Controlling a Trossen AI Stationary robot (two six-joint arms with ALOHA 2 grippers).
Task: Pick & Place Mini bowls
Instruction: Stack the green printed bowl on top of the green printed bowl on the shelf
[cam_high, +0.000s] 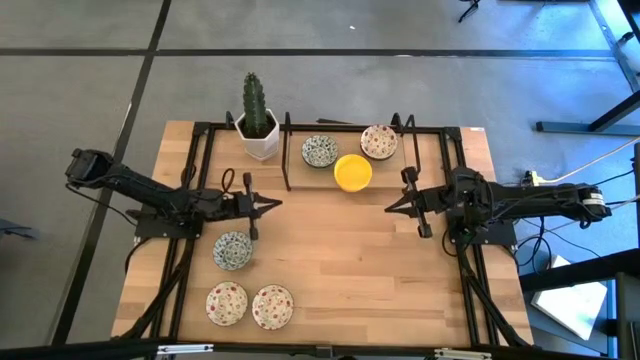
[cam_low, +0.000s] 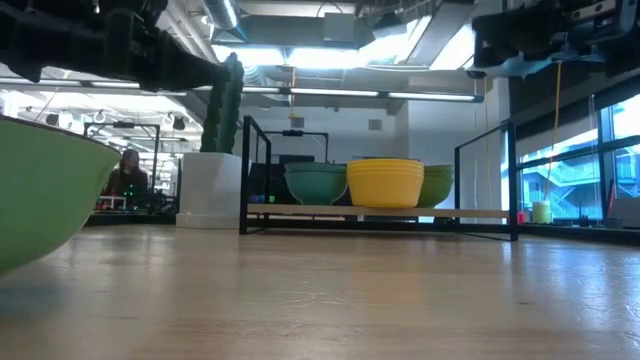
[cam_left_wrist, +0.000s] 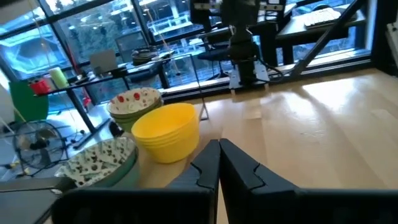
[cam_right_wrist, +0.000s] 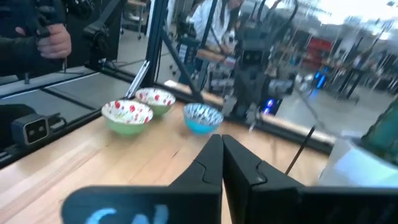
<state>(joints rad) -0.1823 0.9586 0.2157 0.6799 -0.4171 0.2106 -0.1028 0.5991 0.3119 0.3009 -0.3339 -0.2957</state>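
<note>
Both jaws: pressed together and holding nothing; left gripper (cam_high: 272, 204) and right gripper (cam_high: 392, 206) hover over mid-surface, tips facing each other, well apart.
Near left: blue-green patterned bowl (cam_high: 232, 250) just near of the left gripper; two red-speckled bowls (cam_high: 249, 304) side by side at the near edge.
Far centre: yellow bowls (cam_high: 352, 172) stacked, between a blue-green bowl (cam_high: 320, 151) and a speckled bowl (cam_high: 379, 141), inside a black frame (cam_high: 288, 150).
Far left: cactus pot (cam_high: 258, 122), not part of the job.
Handling, my guess: small, light, rigid, smooth-glazed, so likely slippery and chippable.
Hold: pinch the rim, one jaw inside, one outside.
Surface: pale wood (cam_high: 340, 270).
</note>
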